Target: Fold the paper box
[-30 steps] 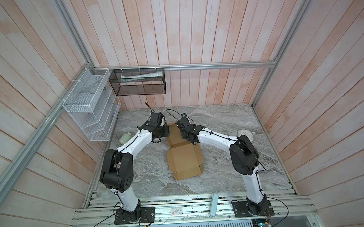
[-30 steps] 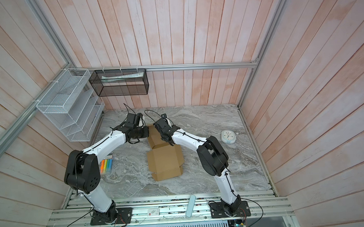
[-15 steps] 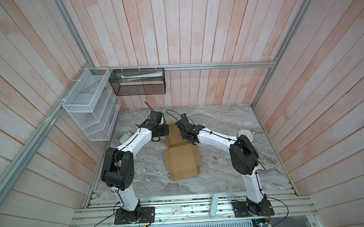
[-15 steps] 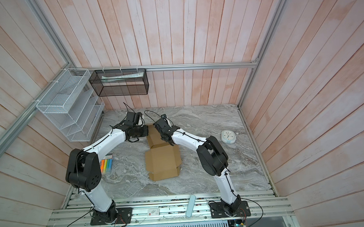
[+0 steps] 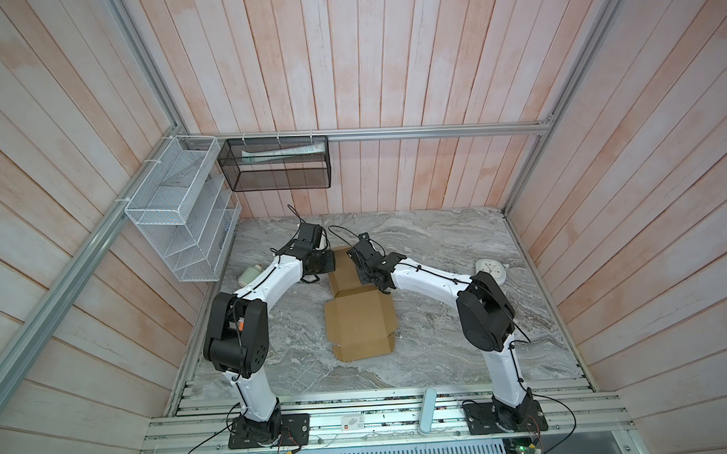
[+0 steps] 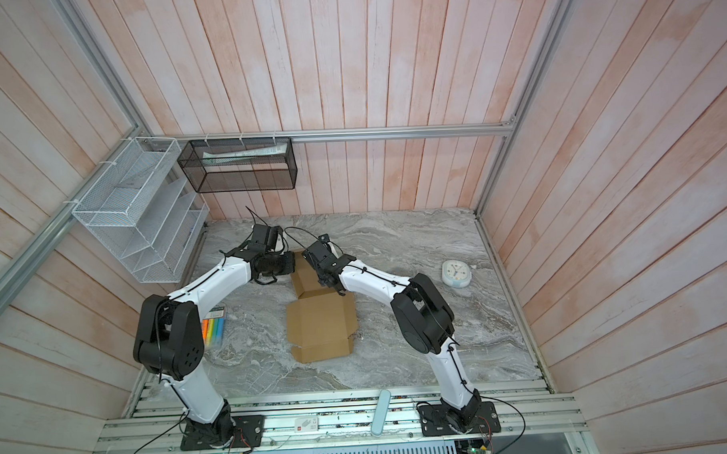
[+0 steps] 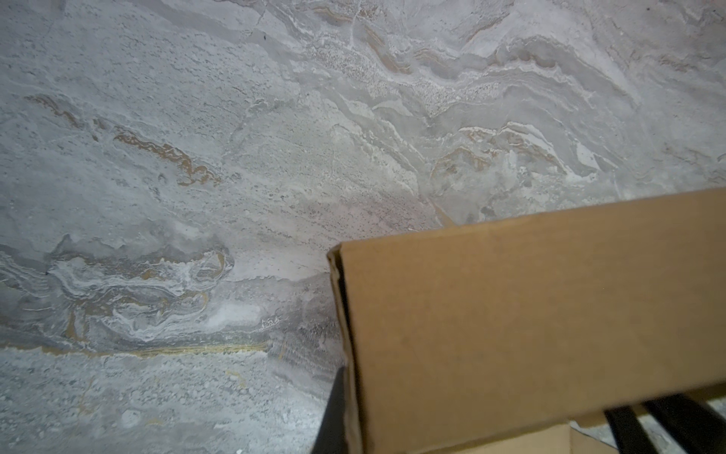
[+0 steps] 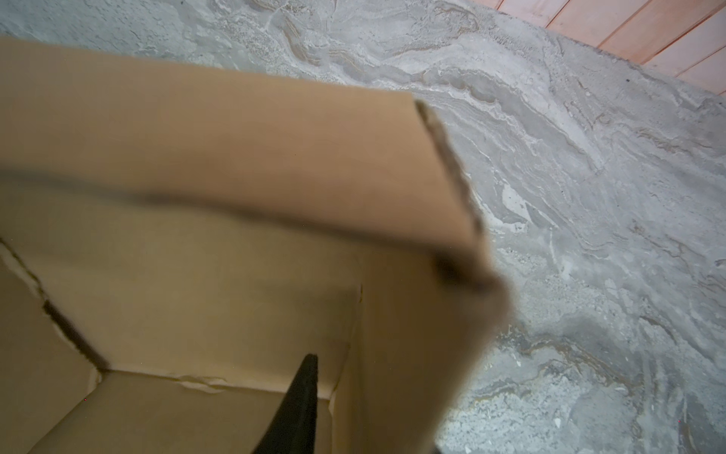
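Your left gripper (image 5: 326, 263) is clamped, apparently on the left edge of the raised far flap of the plain brown corrugated cardboard box (image 5: 359, 324), which lies mid-table on the grey marble tabletop (image 5: 437, 250). Hold that edge steady. Your right gripper (image 5: 356, 257) shows one black fingertip (image 8: 302, 401) inside the box, and I cannot tell whether it grips. Press along the crease, not the panel.

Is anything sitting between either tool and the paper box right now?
Nothing visible does. In a top view the left tool and right tool are both at the far end of the paper box, and the right wrist view shows cardboard right beside a finger. The clock lies apart, off to the side.
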